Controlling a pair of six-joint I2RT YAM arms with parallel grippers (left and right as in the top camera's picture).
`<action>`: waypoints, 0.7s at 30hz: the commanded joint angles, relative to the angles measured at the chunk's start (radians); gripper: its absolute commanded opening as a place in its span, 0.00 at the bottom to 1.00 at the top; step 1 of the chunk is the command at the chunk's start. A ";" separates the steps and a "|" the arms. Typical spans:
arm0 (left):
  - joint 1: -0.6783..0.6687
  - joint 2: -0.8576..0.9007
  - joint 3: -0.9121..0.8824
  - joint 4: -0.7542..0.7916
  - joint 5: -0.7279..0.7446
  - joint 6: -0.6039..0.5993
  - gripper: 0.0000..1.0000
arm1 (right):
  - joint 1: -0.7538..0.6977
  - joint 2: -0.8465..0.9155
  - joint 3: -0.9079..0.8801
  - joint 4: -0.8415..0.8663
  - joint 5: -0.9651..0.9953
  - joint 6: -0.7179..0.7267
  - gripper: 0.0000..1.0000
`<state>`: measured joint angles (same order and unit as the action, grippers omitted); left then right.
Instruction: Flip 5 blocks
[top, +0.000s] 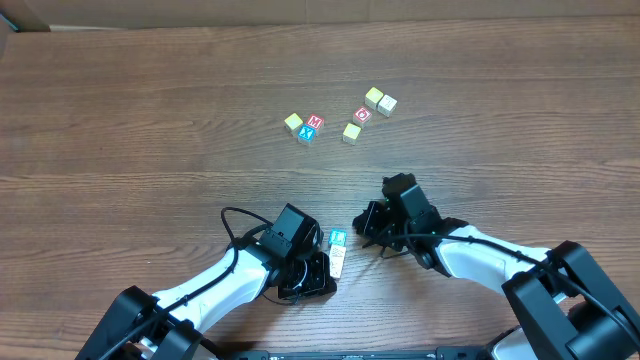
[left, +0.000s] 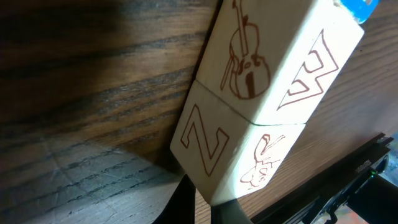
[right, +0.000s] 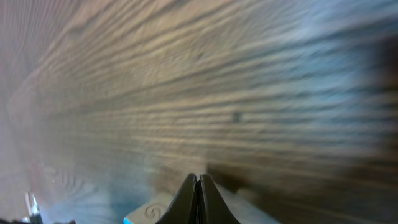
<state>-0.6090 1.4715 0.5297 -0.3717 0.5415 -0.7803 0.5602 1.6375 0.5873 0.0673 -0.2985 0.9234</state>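
Three blocks lie end to end near the table's front: a blue-faced one (top: 338, 238) and two cream ones (top: 337, 262). My left gripper (top: 324, 272) is shut, its tips against the nearer cream block's near corner. In the left wrist view that block (left: 202, 140) shows a Z and an animal, and its neighbour (left: 267, 50) a violin and a W; the left gripper (left: 208, 198) holds nothing. My right gripper (top: 366, 228) is shut just right of the three. In the right wrist view the right gripper (right: 199, 182) is empty, with a block (right: 149, 214) below it.
Several more blocks sit in a loose cluster at the far middle: a yellow one (top: 293, 122), a red M (top: 315, 122), a blue one (top: 306, 134), a yellow one (top: 351, 132), a red O (top: 363, 114) and two cream ones (top: 380, 100). Bare wooden table (top: 150, 120) surrounds them.
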 joint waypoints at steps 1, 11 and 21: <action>-0.003 0.008 0.011 -0.011 -0.012 -0.005 0.04 | -0.027 0.003 0.003 -0.002 0.014 0.013 0.04; -0.030 0.007 0.011 -0.059 0.009 0.018 0.04 | -0.045 0.003 0.003 -0.010 0.036 0.028 0.04; -0.059 -0.115 0.011 -0.112 -0.048 -0.010 0.04 | -0.169 0.003 0.003 -0.087 0.005 -0.012 0.04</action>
<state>-0.6624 1.4338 0.5297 -0.4725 0.5304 -0.7799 0.4171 1.6371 0.5888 0.0017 -0.3016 0.9417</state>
